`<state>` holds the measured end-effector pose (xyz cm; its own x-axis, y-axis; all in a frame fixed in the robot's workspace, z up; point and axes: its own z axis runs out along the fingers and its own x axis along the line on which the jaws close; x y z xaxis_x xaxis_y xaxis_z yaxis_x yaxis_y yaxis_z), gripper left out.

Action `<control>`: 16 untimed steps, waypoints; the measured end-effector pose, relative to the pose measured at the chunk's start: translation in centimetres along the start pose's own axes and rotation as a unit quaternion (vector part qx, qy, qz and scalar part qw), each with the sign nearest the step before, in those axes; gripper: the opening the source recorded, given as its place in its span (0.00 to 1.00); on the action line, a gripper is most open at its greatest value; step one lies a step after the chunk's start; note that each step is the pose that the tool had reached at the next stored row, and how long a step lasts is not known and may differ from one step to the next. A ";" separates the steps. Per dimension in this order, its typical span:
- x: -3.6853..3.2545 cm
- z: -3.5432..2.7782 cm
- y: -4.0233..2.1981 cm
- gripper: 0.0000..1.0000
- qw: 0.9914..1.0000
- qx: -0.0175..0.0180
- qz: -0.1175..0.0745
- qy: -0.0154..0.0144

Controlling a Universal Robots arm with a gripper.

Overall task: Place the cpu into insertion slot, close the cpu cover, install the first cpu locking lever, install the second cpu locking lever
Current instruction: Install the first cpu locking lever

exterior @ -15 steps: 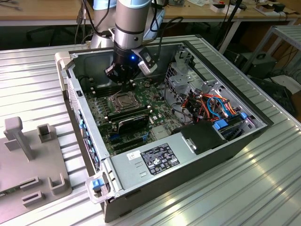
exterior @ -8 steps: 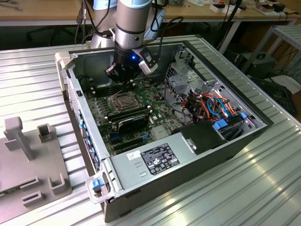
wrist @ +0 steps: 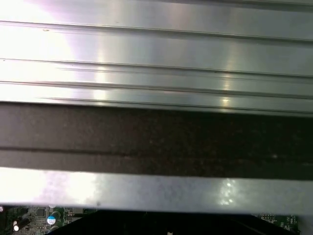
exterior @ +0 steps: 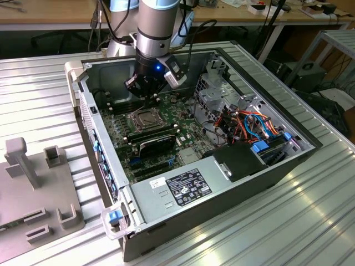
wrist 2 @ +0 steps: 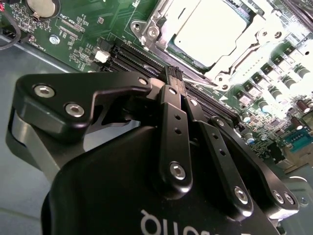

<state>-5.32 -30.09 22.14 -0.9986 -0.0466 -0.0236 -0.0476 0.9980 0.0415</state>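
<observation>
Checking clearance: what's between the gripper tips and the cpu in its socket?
In the second wrist view, black memory slots and a thin silvery lever lie between the gripper and the cpu.

Cpu [wrist 2: 210, 34] in insertion slot [exterior: 145, 118], cover [wrist 2: 161, 24] over.

Arm [exterior: 157, 25] vertical, wrist down; tool [wrist 2: 176, 74] fingers pressed together.

We see the cpu [wrist 2: 215, 34] with a smooth, bright metal top, framed by the shiny silvery metal cpu cover [wrist 2: 161, 27]. The end effector [wrist 2: 175, 78] looks like matt black metal with glossy screw heads. The tabletop [exterior: 310, 221] is ribbed brushed metal, and the circuit board [wrist 2: 83, 29] is glossy green.
</observation>
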 end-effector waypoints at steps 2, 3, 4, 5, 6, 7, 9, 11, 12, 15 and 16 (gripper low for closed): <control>-0.09 0.01 0.00 0.11 1.000 0.000 0.000 0.000; -0.12 0.02 0.00 0.11 1.000 0.000 0.000 0.000; -0.16 0.04 0.00 0.11 1.000 0.000 0.000 0.000; -0.23 0.07 0.00 0.11 1.000 0.000 0.000 0.000; -0.27 0.08 0.00 0.11 1.000 0.000 0.000 0.000; -0.33 0.11 -0.01 0.11 1.000 0.000 0.000 0.000; -0.41 0.14 -0.01 0.11 1.000 0.000 0.000 0.000; -0.47 0.19 -0.02 0.11 1.000 0.000 0.000 0.000; -0.50 0.24 -0.02 0.11 1.000 0.000 0.000 0.000; -0.53 0.37 -0.03 0.11 1.000 0.000 0.000 0.000; -0.54 0.43 -0.03 0.11 1.000 0.000 0.000 0.000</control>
<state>-4.77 -30.08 21.72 -0.9986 -0.0465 -0.0237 -0.0475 0.9980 0.0414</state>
